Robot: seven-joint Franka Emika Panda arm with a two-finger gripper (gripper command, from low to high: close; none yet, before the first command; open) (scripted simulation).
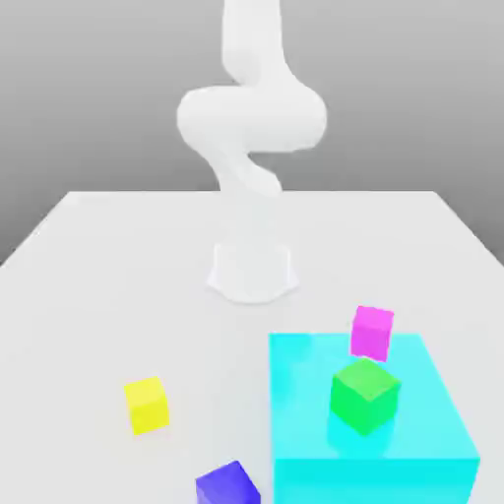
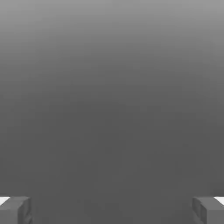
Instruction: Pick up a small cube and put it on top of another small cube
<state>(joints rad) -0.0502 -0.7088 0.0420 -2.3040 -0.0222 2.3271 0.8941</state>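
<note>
The small dark blue cube (image 1: 227,485) sits on the white table (image 1: 108,285) at the near edge of the exterior view, just left of the big cyan block (image 1: 423,433). A yellow cube (image 1: 146,404) stands further to the exterior view's left. A green cube (image 1: 364,394) rests on top of the cyan block. A magenta cube (image 1: 372,332) is at the block's far edge. In the hand view my gripper (image 2: 112,210) is open, its grey fingertips (image 2: 15,210) far apart with nothing between them, facing a plain grey background.
The white arm (image 1: 251,118) rises from its round base (image 1: 252,271) in the middle of the table and leaves the exterior view at the top. The table's edges show at the far side and on both sides.
</note>
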